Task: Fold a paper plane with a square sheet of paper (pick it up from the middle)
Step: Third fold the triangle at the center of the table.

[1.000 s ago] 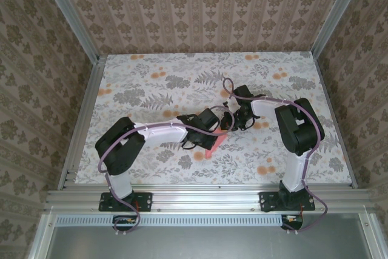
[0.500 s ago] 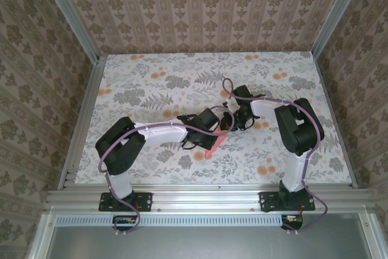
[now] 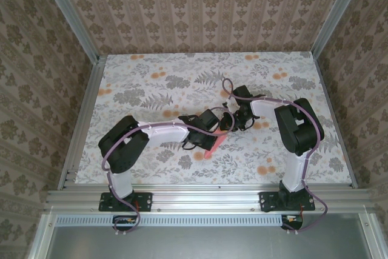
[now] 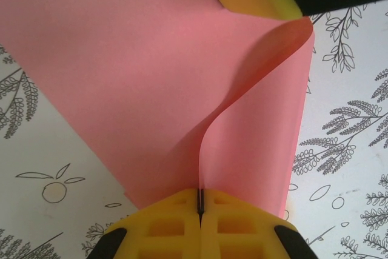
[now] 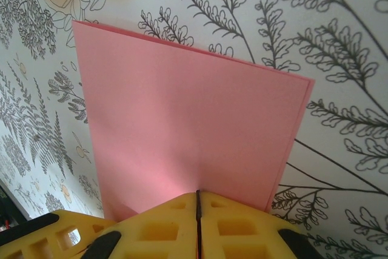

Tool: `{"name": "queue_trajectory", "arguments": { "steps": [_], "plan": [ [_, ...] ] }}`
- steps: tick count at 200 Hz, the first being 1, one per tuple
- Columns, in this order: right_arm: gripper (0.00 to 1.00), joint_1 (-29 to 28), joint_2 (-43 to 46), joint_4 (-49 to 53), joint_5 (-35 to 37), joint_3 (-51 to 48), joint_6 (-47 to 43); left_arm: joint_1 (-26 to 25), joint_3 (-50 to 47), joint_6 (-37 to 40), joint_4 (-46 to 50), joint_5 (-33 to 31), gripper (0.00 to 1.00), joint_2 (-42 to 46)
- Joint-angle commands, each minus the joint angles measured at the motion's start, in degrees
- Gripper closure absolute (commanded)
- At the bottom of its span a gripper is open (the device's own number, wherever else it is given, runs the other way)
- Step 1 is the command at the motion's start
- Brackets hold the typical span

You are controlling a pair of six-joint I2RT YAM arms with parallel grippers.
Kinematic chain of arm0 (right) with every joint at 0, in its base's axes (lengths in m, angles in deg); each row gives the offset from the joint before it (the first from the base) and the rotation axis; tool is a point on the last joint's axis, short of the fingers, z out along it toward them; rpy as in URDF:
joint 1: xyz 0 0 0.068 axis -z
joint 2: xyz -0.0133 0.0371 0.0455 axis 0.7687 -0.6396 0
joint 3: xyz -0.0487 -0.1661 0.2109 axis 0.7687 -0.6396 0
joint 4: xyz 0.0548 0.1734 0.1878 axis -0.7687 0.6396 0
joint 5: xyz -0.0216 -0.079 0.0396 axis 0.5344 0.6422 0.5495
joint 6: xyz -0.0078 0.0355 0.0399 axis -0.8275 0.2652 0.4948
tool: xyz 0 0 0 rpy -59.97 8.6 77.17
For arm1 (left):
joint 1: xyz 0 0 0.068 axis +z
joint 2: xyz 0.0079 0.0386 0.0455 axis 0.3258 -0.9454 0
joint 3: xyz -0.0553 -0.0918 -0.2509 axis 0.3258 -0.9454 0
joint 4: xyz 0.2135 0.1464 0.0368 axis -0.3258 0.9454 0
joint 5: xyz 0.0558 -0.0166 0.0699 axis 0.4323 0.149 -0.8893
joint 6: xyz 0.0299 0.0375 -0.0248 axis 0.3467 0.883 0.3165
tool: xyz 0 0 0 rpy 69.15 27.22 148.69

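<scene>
The square sheet of paper (image 3: 212, 147) is salmon-pink, thin and smooth, without print. It is held near the middle of the table (image 3: 139, 83), a little toward the front, and one pink corner points down and forward. The left gripper (image 4: 199, 201) pinches one edge between its closed pads, and from there the sheet bends away in a soft S-curve. The right gripper (image 5: 197, 201) pinches another edge. On that side the paper looks flat, rectangular and doubled, with a second edge just inside the top and right sides.
</scene>
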Motion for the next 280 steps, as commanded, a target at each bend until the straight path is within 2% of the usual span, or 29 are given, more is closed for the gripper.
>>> {"name": "queue_trajectory", "arguments": {
  "steps": [1, 30, 62, 96, 129, 191, 280],
  "plan": [
    [0.88, -0.6, 0.1, 4.0, 1.9, 0.9, 0.9, 0.4, -0.4, 0.3, 0.1, -0.6, 0.98, -1.2],
    [0.81, 0.1, 5.3, 3.3, 2.5, 0.9, 3.1, 0.4, -0.5, 0.1, 0.3, -0.5, 0.98, -1.3],
    [0.8, 0.3, 12.2, 0.9, 3.8, -3.2, 6.4, 0.2, -0.7, -0.5, 0.1, -0.5, 0.98, -1.0],
    [0.87, 0.2, 16.4, -7.4, -0.4, -11.6, 13.9, 0.0, -0.8, -1.2, -0.6, 0.2, 0.98, -0.2],
    [0.91, -0.8, 19.1, -18.3, -4.1, -20.3, 21.9, 0.0, -0.8, -1.1, -0.4, -0.1, 0.98, 0.1],
    [0.93, -3.7, 18.0, -28.3, -5.8, -24.4, 28.8, -0.2, -1.0, -1.1, -0.1, -0.1, 0.98, 0.0],
    [0.94, -5.1, 13.8, -28.0, -2.0, -24.3, 28.8, -0.5, -0.7, -0.9, 0.1, -0.5, 0.98, 0.1]
  ]
}}
